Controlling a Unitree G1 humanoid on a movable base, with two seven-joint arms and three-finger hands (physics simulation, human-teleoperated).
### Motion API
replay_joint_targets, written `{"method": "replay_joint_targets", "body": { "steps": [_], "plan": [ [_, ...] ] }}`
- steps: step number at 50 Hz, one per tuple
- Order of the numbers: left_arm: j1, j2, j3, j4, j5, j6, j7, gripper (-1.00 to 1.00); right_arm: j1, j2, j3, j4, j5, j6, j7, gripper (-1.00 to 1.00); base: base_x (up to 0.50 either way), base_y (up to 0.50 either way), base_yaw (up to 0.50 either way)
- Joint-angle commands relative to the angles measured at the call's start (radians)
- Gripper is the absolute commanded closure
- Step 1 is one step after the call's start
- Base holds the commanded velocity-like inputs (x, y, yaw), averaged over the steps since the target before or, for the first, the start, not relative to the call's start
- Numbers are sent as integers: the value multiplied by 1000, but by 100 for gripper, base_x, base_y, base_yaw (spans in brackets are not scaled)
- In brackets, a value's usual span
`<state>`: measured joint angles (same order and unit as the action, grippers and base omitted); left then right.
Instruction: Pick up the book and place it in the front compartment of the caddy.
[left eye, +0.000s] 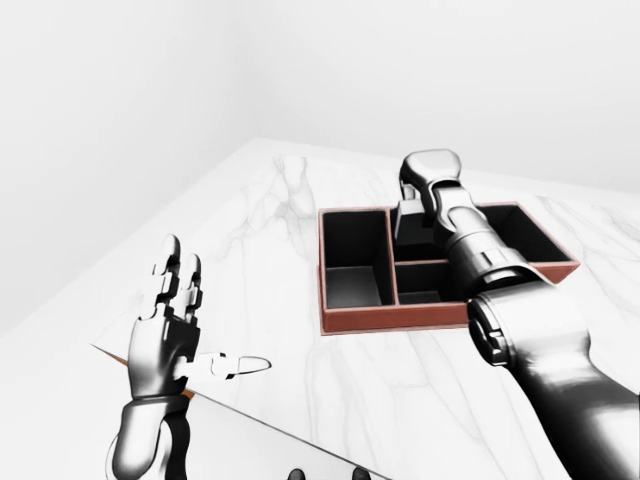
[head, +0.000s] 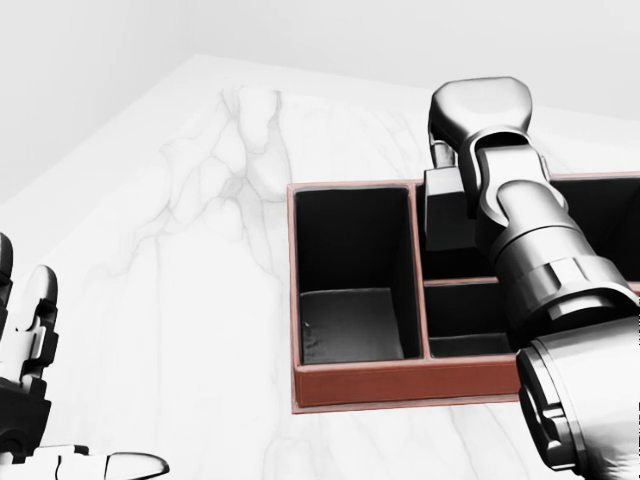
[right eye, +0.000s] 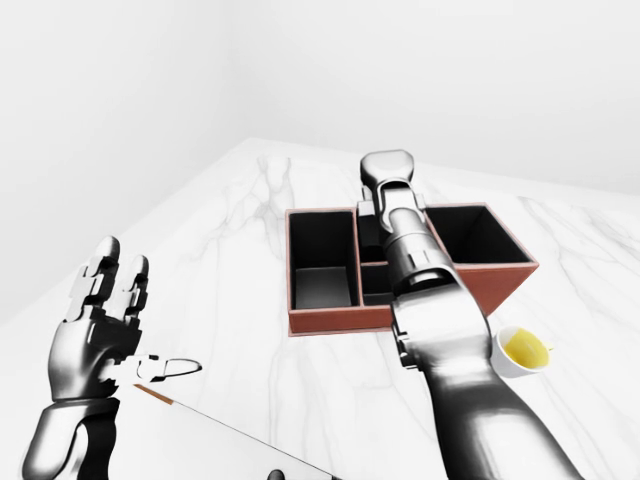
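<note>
- The left hand (left eye: 170, 335) hangs idle near the worktop's (left eye: 270, 250) lower edge, fingers spread and empty.
- A small cup (right eye: 522, 350) sits just beside the right forearm; a careless swing could knock it.
- The right hand (head: 455, 165) clamps the dark book (head: 448, 215) upright over the caddy (head: 400, 382).
- Releasing here risks dropping it into the wrong compartment.

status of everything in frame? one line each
caddy: upright on the marble table, four compartments showing.
book: dark, held above the caddy by the right hand.
right hand: over the book, grip hidden.
left hand: raised, fingers spread, empty.
cup: upright, yellow inside, beside the caddy.
</note>
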<state>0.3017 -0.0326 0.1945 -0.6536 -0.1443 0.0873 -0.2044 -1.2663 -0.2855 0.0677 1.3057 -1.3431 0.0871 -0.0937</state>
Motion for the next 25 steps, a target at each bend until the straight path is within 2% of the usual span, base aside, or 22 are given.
{"method": "replay_joint_targets", "body": {
  "steps": [1, 15, 25],
  "plan": [
    [-25, -1, -2, 54, 6, 0, 14, -100, -44, 19, 26, 40, -72, 0, -99, 100, 0, 0, 0],
    [-22, -2, -1, 51, 4, 0, 13, -100, -28, 46, 28, 54, -105, 0, -148, 100, 0, 0, 0],
    [-21, -3, -2, 50, 6, 0, 14, -100, -27, 31, 26, 60, -122, 0, -147, 100, 0, 0, 0]
  ]
}}
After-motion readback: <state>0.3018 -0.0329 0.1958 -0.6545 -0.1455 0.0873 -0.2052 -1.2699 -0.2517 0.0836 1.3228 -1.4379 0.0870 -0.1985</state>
